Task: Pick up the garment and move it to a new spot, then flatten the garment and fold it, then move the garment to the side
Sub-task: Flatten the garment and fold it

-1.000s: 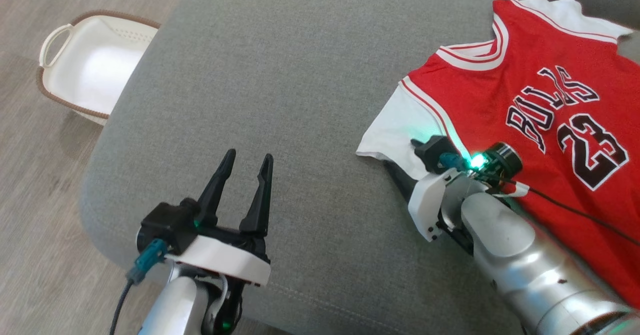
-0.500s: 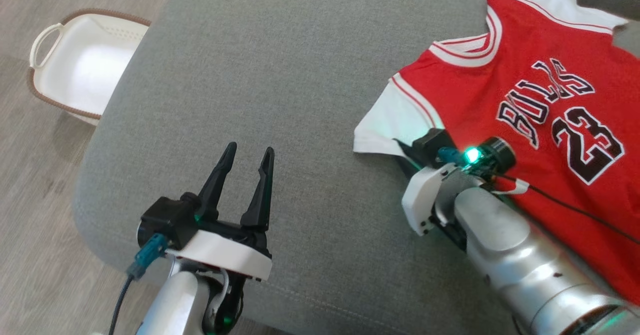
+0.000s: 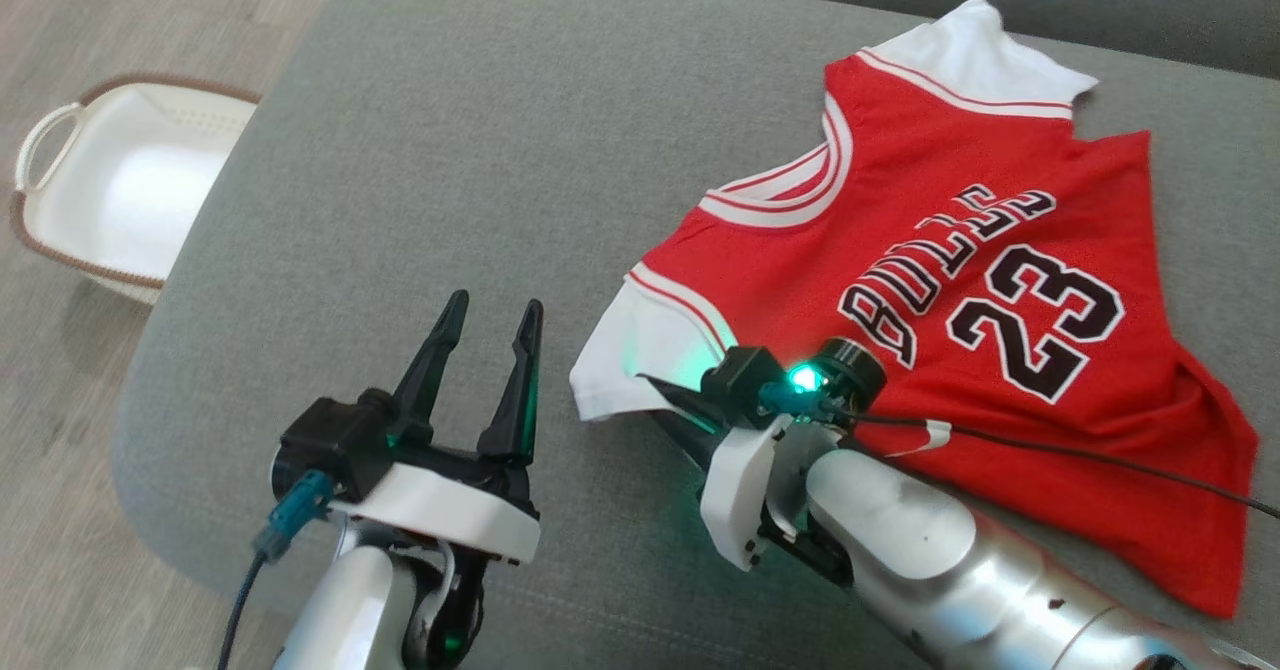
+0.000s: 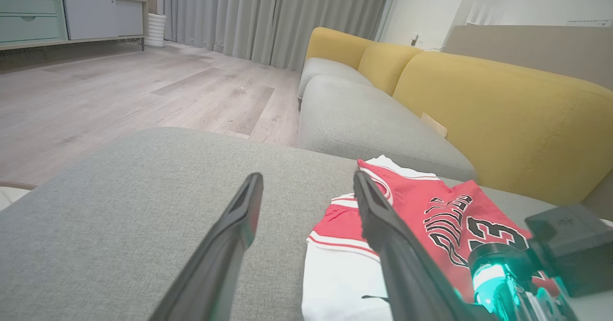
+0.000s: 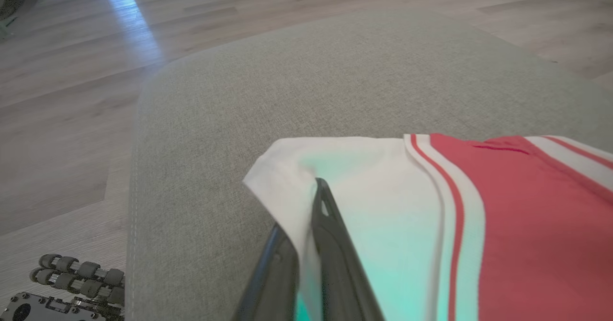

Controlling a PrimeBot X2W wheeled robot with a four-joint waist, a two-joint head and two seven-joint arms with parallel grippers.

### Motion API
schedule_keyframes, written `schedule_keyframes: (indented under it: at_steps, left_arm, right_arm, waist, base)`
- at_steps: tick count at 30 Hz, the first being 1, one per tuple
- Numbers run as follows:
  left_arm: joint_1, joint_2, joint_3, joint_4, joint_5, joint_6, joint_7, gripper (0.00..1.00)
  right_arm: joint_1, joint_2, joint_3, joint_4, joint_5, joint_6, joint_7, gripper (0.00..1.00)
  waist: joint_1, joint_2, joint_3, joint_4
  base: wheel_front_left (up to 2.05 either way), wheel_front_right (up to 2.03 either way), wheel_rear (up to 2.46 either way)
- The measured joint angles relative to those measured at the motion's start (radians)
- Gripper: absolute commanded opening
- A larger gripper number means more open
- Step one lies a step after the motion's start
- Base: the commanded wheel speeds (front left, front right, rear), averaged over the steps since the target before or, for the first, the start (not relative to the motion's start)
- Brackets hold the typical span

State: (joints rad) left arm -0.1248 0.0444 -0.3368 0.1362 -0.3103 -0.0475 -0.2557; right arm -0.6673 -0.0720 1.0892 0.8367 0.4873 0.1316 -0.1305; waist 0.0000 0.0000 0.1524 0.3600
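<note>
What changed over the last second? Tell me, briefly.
The right tool, shut on the white sleeve, dragged the jersey toward the robot's left across the grey cushion, turning it somewhat. The head camera shifted too, so part of that slide is only apparent. Unchanged: the left tool open and empty, the basket on the floor.

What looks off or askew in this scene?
The jersey lies skewed on the grey cushion, its hem corner rumpled. The right gripper is shut on the edge of its white sleeve. The left gripper is open, apart from the cloth. No damage visible.
</note>
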Motion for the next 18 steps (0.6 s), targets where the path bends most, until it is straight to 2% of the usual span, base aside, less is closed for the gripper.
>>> schedule_keyframes:
  at_steps: [5,9,13,18]
  left_arm:
    - [0.003,0.0,0.013,0.002,0.01,0.0,0.0,1.0]
    - [0.026,0.0,0.028,0.007,0.014,-0.001,0.0,1.0]
    - [0.049,0.0,0.04,0.011,0.02,-0.001,0.0,1.0]
    - [0.081,0.001,0.066,0.013,0.034,-0.001,0.0,1.0]
  right_arm:
    - [0.0,0.001,0.024,0.024,0.033,0.0,-0.012,1.0]
    - [0.001,0.001,-0.008,0.055,0.05,0.0,-0.039,1.0]
    - [0.01,-0.006,-0.098,0.084,0.058,0.0,-0.078,1.0]
    - [0.085,-0.049,-0.276,0.092,0.056,0.0,-0.11,1.0]
  waist:
    - [0.0,0.0,-0.021,-0.027]
    - [0.0,0.0,-0.047,-0.05]
    - [0.0,0.0,-0.08,-0.074]
    - [0.0,0.0,-0.122,-0.112]
  base:
    - [0.0,0.0,0.0]
    - [0.0,0.0,0.0]
    - [0.0,0.0,0.0]
    - [0.0,0.0,0.0]
